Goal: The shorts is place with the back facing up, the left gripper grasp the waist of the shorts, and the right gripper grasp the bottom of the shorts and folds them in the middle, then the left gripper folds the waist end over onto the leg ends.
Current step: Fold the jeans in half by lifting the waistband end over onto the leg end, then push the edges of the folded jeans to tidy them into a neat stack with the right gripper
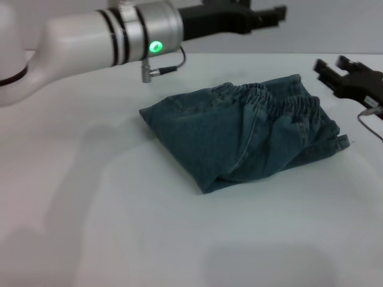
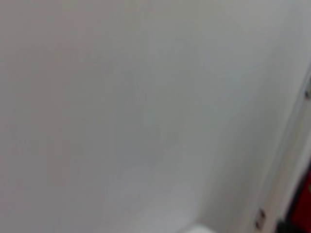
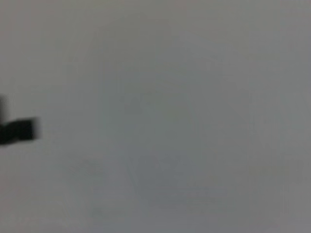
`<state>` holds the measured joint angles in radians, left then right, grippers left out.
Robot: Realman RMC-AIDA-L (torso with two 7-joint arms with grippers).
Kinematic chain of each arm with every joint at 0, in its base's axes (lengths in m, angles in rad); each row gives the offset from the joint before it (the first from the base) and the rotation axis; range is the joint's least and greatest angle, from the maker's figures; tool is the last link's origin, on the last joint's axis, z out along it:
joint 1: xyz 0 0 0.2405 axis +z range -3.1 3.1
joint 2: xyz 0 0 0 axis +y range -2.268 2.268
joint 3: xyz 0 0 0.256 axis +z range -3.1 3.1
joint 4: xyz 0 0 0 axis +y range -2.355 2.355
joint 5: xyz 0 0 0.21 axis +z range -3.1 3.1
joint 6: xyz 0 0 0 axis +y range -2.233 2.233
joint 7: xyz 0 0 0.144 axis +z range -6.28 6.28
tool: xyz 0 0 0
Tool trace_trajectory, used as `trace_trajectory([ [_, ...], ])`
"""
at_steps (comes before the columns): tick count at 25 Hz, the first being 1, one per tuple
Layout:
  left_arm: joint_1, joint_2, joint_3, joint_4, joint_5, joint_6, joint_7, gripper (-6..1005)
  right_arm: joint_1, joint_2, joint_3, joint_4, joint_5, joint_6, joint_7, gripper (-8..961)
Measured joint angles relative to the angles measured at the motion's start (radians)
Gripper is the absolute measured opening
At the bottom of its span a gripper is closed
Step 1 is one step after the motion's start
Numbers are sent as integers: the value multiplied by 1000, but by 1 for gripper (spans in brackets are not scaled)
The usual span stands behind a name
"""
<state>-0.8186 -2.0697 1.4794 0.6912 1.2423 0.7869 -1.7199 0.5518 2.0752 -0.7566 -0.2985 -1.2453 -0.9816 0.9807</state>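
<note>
The blue denim shorts (image 1: 203, 131) lie folded in a rumpled bundle at the middle of the white table (image 1: 119, 227). The gathered waist (image 1: 281, 104) lies on top at the bundle's far right side. A hem corner (image 1: 342, 141) pokes out at the right; the rest of the leg ends is hidden under the fold. My left gripper (image 1: 266, 13) hangs open above and behind the shorts, touching nothing. Just right of the waist hovers my right gripper (image 1: 333, 63), open and empty. Both wrist views show only pale surface, no shorts.
A cable (image 1: 164, 69) dangles from the left wrist over the table behind the shorts. The right wrist view catches a dark blurred shape (image 3: 17, 131) at one edge. The left wrist view shows a table edge (image 2: 291, 145) with something red (image 2: 303, 204) beyond.
</note>
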Motion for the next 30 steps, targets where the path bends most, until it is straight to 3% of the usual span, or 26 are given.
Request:
trace_trajectory([
  [7,159,-2,-26,5,-425,71,390,842,19,0,-229,-2,-3,-127,-51,568],
  [14,247,4,-27,-67,-757,197,651,842,49,-1,-472,-8,-4,-230,-38,568],
  [21,263,7,-40,-104,-801,212,680,841,70,-4,-721,-11,-4,-263,34,567],
  [30,255,7,-48,-131,-805,203,682,841,40,-9,-746,-11,-41,-239,65,567],
])
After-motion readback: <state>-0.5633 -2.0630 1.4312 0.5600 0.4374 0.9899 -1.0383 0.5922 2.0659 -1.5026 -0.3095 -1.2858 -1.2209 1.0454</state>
